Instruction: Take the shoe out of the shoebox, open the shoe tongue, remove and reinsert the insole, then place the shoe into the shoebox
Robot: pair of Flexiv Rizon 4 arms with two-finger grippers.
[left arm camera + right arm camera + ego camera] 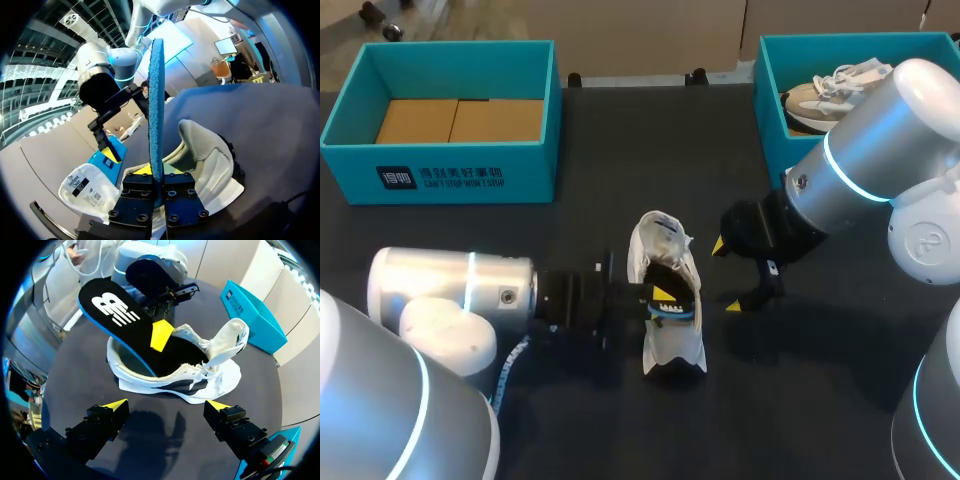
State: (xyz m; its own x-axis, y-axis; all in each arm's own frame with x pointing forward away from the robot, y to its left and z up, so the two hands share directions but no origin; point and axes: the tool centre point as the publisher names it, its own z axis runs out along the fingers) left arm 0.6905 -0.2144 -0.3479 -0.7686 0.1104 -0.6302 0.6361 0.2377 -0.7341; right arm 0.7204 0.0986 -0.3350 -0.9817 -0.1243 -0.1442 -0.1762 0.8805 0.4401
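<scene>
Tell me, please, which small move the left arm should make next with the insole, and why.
Probably let go of the insole so that it settles down into the shoe. The left gripper is shut on it near the middle, and the front end sits inside the shoe, so the shoe can take it from here.

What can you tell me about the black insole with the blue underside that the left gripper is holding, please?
The black foam-like insole has a white logo on its top face and a bright blue underside and edge. It is tilted: its heel end is raised clear of the white mesh sneaker, and its front end is down inside the shoe's opening. The left gripper pinches it near the middle, with one yellow tip pressed on the top face. Besides the shoe, nothing else visibly touches it.
</scene>
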